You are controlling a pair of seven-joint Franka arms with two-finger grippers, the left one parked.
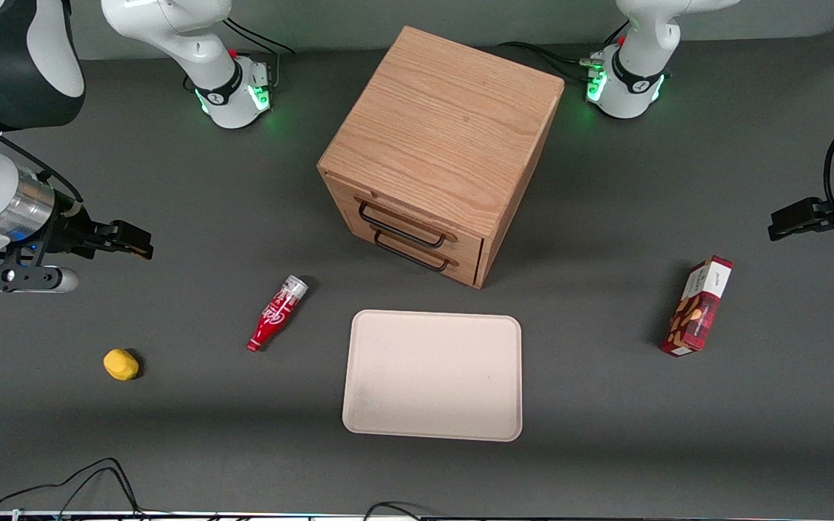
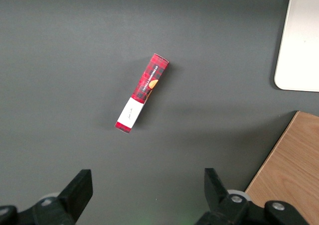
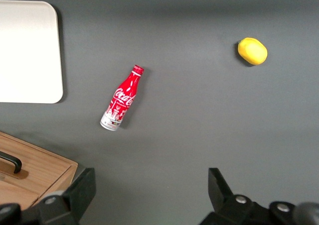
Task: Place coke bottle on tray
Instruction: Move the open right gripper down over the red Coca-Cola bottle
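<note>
The coke bottle [image 1: 277, 313] lies on its side on the dark grey table [image 1: 605, 405], just beside the tray [image 1: 433, 376] but not touching it, with a strip of bare table between them. Taking the front camera's frame as a clock face centred on the tray, the bottle sits at about ten o'clock. Its silver-grey base end points toward one o'clock and its narrow red neck toward seven o'clock, so the neck is the end nearer the front camera. The tray lies flat with nothing on it, in front of the wooden drawer cabinet [image 1: 446, 145], whose two drawer fronts with dark handles [image 1: 402, 226] face it. From the bottle, a small yellow object [image 1: 121, 364] lies at about eight o'clock, well apart and toward the working arm's end of the table. The gripper [image 1: 135, 242] hangs above the table at about ten o'clock from the bottle, well apart from it and holding nothing. In the right wrist view its two dark fingers [image 3: 82, 190] stand wide apart, with the bottle [image 3: 121, 99] and the yellow object [image 3: 252, 51] both lying clear of them. A red snack box [image 1: 698, 306] lies toward the parked arm's end of the table, at about three o'clock from the tray and well apart from it.
</note>
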